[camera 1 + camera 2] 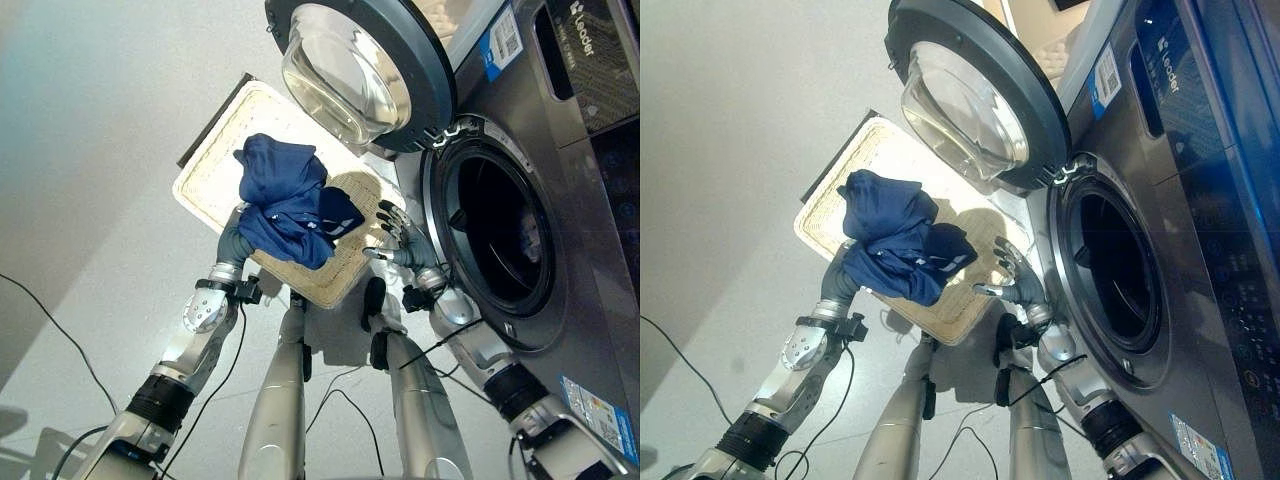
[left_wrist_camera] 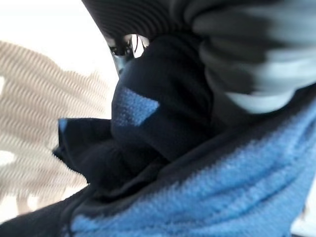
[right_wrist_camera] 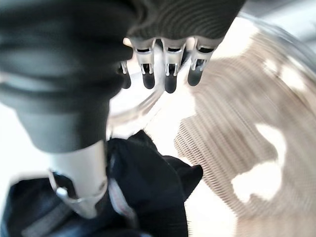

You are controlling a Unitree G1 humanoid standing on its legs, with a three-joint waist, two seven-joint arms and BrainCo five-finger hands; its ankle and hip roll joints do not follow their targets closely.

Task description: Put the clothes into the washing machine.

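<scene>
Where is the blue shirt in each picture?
Left eye view: the blue shirt hangs bunched from the left hand above the woven basket, left of the washer's open door.
Right eye view: the shirt is above the basket, left of centre.
Left wrist view: blue cloth across the lower half.
Right wrist view: dark cloth at the bottom, past the right hand.
Shared landmark: the woven basket.

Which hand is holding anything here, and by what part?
Left hand holds the blue garment; by what part cannot be told. Right hand holds nothing.
</scene>
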